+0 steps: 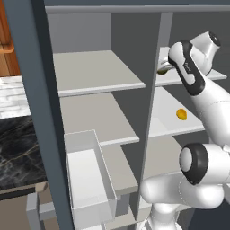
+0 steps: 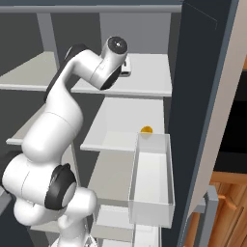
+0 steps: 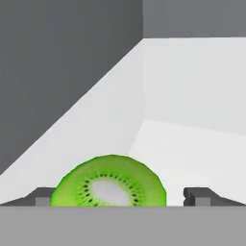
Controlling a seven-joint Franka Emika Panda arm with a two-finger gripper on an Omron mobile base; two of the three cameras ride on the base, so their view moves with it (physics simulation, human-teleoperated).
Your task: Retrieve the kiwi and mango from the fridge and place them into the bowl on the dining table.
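Lying between the wide-spread gripper [image 3: 117,197] fingertips, the kiwi [image 3: 109,181]

Pincer [image 3: 117,196] wide open, arm outstretched

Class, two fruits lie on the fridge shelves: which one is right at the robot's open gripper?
The kiwi, green cut face, on the upper shelf between the open gripper's fingertips. The yellow-orange mango lies one shelf lower, away from the hand.

The kiwi's [image 3: 108,181] lower half is cut off in the hand view.
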